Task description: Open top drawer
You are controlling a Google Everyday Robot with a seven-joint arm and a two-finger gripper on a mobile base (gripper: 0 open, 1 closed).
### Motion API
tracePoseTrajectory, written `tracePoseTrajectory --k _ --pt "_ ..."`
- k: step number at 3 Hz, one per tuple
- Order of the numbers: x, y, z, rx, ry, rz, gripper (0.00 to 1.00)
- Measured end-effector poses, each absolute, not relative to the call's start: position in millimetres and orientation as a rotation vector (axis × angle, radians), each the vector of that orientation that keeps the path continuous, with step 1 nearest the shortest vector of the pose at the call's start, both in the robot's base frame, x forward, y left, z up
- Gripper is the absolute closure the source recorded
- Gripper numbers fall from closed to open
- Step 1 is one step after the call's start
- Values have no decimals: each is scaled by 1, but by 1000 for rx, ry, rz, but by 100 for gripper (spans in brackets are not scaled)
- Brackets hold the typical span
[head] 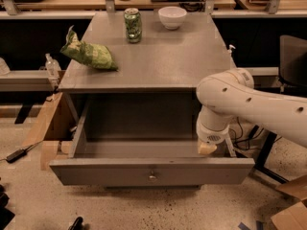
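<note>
**Subject and position.** The top drawer sits at the 6 o'clock side of the view, below the grey table top. It is drawn well out toward 6 o'clock, with its tray exposed. We judge the opening essentially achieved.

**Handling.** We judge the drawer to be a stiff, rigid box that runs straight on its slides and does not flex. We see no contents in the visible part of the tray, so we expect moderate weight and little resistance. The front is flat and smooth and offers no purchase of its own. The proper hold is the small round knob at the centre of the front. It is metal and probably slick, so it calls for a firm, square pinch. Now that the drawer is open, the top edge of the front panel would serve as a second hold.

**Gripper.** The gripper hangs under the white arm at the 3 o'clock end of the tray, just inside the front right corner. It is well apart from the knob. It is closed, but we cannot tell whether it touches the drawer's side wall. We see nothing held in it.

**Other items.** A can, a bowl and a green bag stand on the table top, toward 12 and 10 o'clock.
</note>
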State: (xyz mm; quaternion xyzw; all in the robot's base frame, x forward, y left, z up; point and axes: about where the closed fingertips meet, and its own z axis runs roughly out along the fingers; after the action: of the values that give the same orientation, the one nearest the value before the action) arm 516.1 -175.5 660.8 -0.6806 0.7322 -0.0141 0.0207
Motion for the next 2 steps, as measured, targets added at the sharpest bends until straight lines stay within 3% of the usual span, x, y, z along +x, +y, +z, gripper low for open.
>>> tracePoseTrajectory --k 2 --pt "491 -179 660 -2103 2321 -12 100"
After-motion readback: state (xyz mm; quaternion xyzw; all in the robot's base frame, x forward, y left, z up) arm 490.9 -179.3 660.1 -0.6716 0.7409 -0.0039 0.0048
